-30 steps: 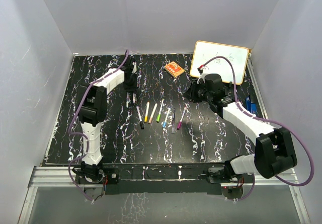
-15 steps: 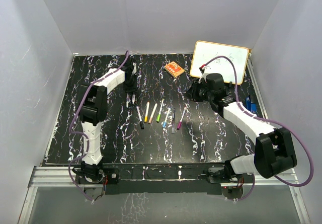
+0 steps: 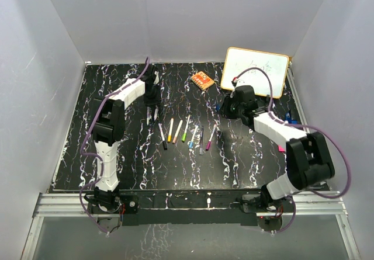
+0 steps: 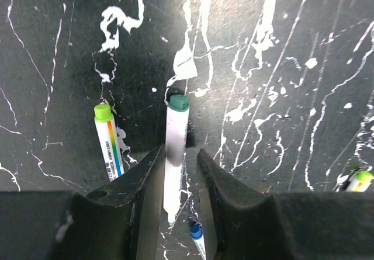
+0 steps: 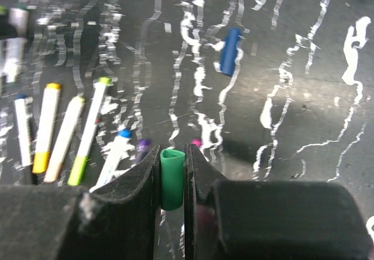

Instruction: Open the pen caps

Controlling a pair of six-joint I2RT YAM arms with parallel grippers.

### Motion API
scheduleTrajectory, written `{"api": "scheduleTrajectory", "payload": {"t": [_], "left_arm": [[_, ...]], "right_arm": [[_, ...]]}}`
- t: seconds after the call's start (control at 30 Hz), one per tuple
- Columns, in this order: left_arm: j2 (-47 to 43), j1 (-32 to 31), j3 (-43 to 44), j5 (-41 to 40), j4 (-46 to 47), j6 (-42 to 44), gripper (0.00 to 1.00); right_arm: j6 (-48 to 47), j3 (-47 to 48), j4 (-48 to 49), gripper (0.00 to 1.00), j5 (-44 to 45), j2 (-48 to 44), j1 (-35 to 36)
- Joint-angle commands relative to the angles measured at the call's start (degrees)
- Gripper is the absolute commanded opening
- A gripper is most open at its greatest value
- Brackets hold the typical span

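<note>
Loosened L gripper (image 4: 179,150) to narrow gap round green-ended marker (image 4: 175,131), frame centre. Kept R gripper (image 5: 172,155) clamped on green cap (image 5: 172,181). Swung R elbow (image 3: 305,160) up-left.

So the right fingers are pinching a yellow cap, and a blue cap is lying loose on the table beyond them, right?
Not quite. The right fingers pinch a green cap, not a yellow one; the right wrist view shows it. A blue cap does lie loose on the table beyond them.
</note>
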Motion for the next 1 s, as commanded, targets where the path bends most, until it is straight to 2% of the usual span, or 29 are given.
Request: {"api": "scheduleTrajectory", "payload": {"t": [0.0, 0.13, 0.23, 0.43, 0.63, 0.83, 0.97], "left_arm": [[-5.65, -0.14, 4.55, 2.47, -0.31, -0.59, 0.28], [-10.0, -0.2, 8.81, 2.17, -2.5, -0.21, 0.29], [-15.43, -0.17, 6.83, 1.02, -2.13, -0.46, 0.29], [-31.06, -2.95, -11.1, 1.57, 6.8, -4.17, 0.33], [-38.08, -8.06, -23.02, -0.73, 8.52, -7.21, 0.33], [-41.42, -9.46, -30.87, -1.64, 9.74, -8.93, 0.33], [-41.85, -9.46, -32.33, -1.7, 10.07, -9.02, 0.33]], "right_arm": [[0.06, 4.52, 0.38, 0.0, 6.66, 6.06, -1.5], [-0.56, 7.0, 0.42, 0.0, 9.64, 10.95, -2.53], [-1.05, 8.85, -0.08, 0.0, 10.81, 14.26, -3.16], [-2.13, 12.8, -1.84, 0.0, 13.78, 19.86, -3.39], [-3.09, 16.79, -5.17, 0.0, 17.22, 24.08, -3.39], [-2.95, 19.34, -8.66, 0.08, 17.48, 26.4, -3.39], [-2.85, 19.55, -9.41, 0.2, 17.26, 26.62, -3.39]]}}
